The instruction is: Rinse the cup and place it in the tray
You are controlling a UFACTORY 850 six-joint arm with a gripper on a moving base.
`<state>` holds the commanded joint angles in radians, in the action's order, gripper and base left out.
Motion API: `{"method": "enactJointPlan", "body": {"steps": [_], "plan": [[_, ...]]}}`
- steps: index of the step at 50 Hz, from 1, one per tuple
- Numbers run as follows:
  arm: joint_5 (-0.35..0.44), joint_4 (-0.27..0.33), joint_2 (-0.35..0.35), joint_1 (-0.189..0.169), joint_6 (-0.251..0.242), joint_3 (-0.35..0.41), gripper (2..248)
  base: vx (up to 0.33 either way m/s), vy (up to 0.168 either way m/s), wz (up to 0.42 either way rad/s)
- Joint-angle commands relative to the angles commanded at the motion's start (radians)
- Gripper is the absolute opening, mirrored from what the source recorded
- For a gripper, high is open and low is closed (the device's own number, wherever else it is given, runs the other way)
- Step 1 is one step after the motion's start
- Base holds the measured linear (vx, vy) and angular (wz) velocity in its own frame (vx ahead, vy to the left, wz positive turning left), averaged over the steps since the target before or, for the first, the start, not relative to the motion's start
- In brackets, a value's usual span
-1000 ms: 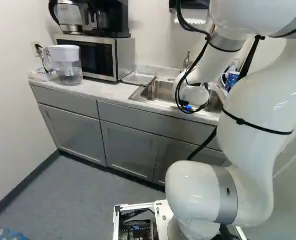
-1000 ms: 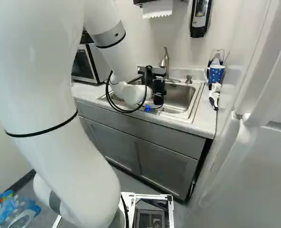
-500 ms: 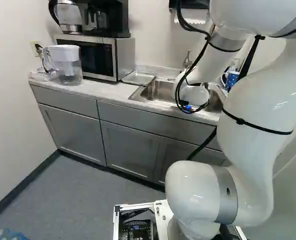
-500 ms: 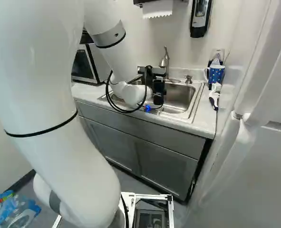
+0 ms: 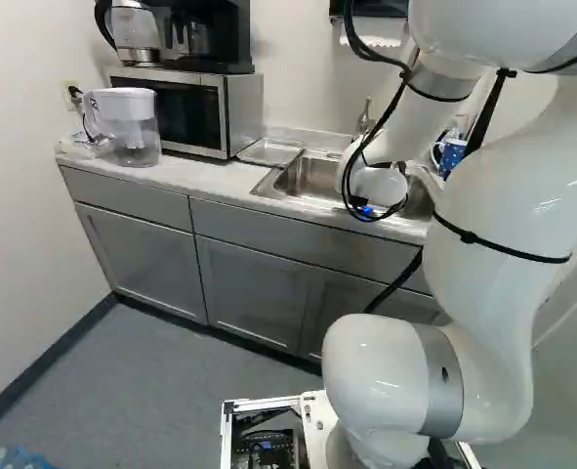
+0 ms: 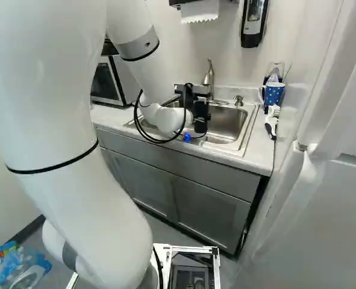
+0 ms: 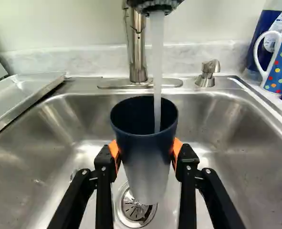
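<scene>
In the right base view my gripper [image 6: 200, 117] is over the sink [image 6: 229, 125], its fingertips and cup not discernible. Seen from the wrist, the gripper [image 7: 146, 149] is shut on a cup [image 7: 148, 164], dark blue above and pale below, with an orange pad against each side. The cup stands mouth up above the drain [image 7: 131, 210]. A stream of water [image 7: 157, 71] runs from the faucet [image 7: 137, 52] into its mouth. The metal tray [image 5: 271, 152] lies on the counter beside the sink, toward the microwave; the wrist view shows part of the tray [image 7: 24, 95].
A soap pump [image 6: 238, 100] stands at the sink's back rim. A spotted blue mug [image 6: 273, 94] and a brush [image 6: 271, 123] are on the counter to the right. The microwave [image 5: 183, 109] and a water pitcher [image 5: 130, 125] stand at the left of the left base view.
</scene>
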<state>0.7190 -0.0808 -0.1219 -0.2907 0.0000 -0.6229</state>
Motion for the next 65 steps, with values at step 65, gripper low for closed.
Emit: {"method": "enactJointPlan", "body": {"steps": [65], "plan": [[0.0,0.0,0.0,0.0,0.0,0.0,124,0.0,0.0,0.0]]}}
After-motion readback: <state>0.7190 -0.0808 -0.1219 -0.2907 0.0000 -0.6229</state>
